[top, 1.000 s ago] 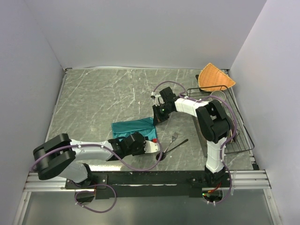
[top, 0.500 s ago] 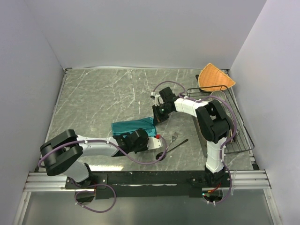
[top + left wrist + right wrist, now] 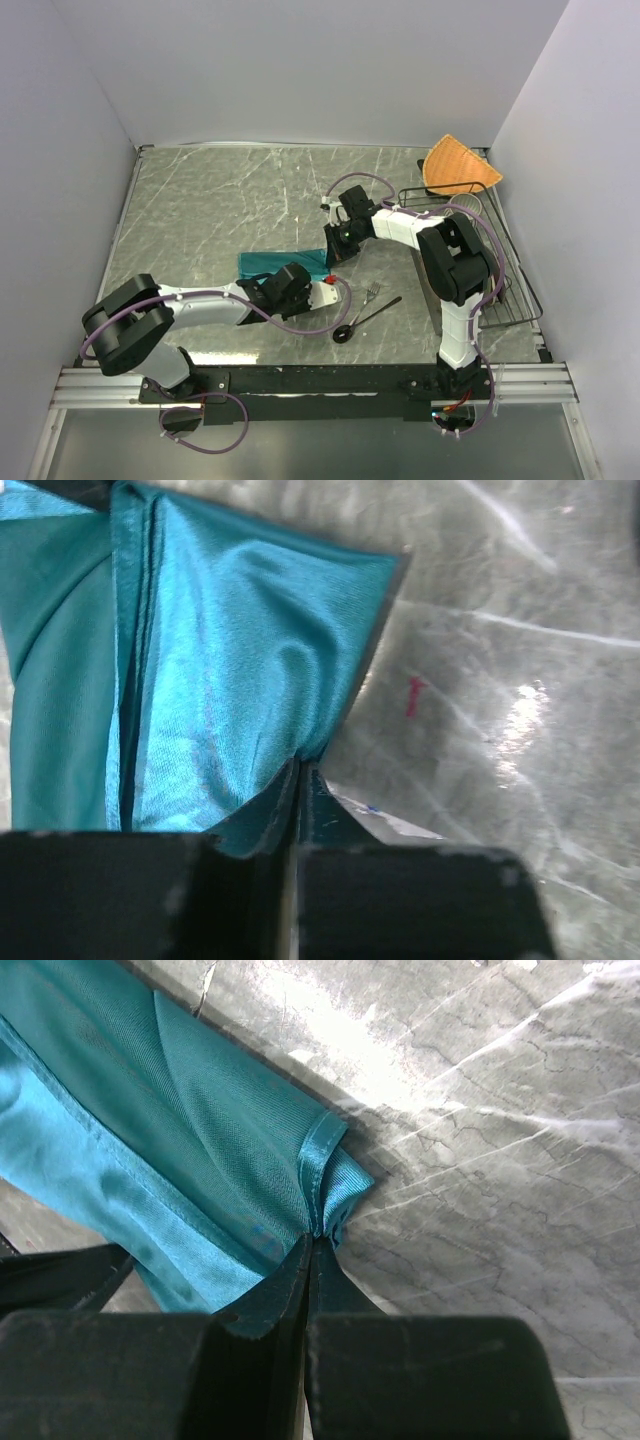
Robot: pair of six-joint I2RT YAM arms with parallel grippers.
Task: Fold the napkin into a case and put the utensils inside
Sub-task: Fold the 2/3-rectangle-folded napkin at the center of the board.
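The teal napkin lies folded on the marble table, left of centre. My left gripper is shut on the napkin's near right edge; in the left wrist view the cloth puckers into the closed fingertips of that gripper. My right gripper is shut on the far right corner, where the hemmed corner bunches at its tips. To the right of the napkin, the silver fork and the dark spoon lie on the table.
An orange woven fan-shaped cloth sits at the back right. A black wire rack runs along the right side behind the right arm. White walls enclose the table on three sides.
My left gripper has moved away from the spoon towards the napkin and closed on the cloth's near right edge. The right gripper has stayed shut on its corner.
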